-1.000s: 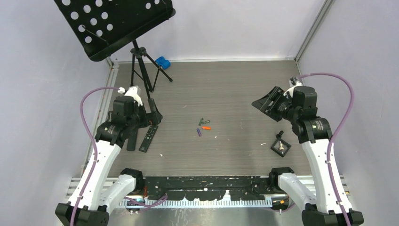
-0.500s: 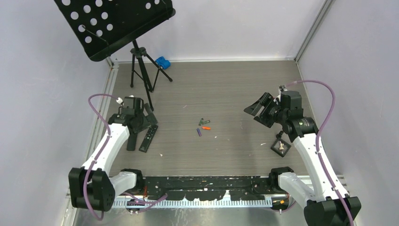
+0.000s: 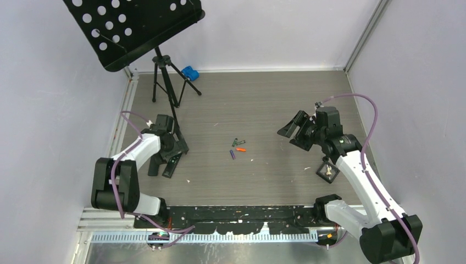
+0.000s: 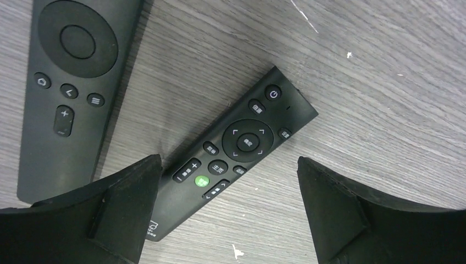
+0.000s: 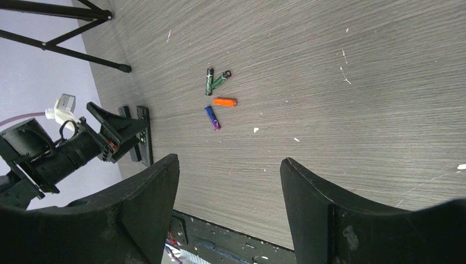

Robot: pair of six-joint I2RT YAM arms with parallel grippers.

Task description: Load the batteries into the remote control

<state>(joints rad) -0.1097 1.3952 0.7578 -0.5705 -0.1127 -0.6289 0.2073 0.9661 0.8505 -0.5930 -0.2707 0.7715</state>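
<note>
Top external view: four batteries (image 3: 237, 148) are recorded loose near the middle of the table (image 3: 264, 99), well apart from both arms. From the right wrist view they are made out as two green cells (image 5: 209, 81) meeting at an angle, an orange cell (image 5: 225, 102) just beside them and a purple cell (image 5: 212, 118) next to that. None is touched by anything.

At the left of the table the remote (image 4: 236, 151) is seen lying face up with its buttons showing. It is set at a slant just beside a wider remote (image 4: 71, 82), which also lies face up. The left gripper (image 4: 229, 165) is held low over the slim remote, its jaws spread wide to either side of it, and nothing is grasped. Contact between its fingers and the remote cannot be confirmed from the wrist view.

The right gripper (image 5: 229, 165) is raised above the table to the right of the batteries and is pointed towards them. Its jaws are parted and nothing is held.

A small black block (image 3: 328, 172), apparently with a pale part on top, is noted near the right arm. A perforated stand (image 3: 132, 27) and a blue object (image 3: 189, 72) are noted at the far left.
</note>
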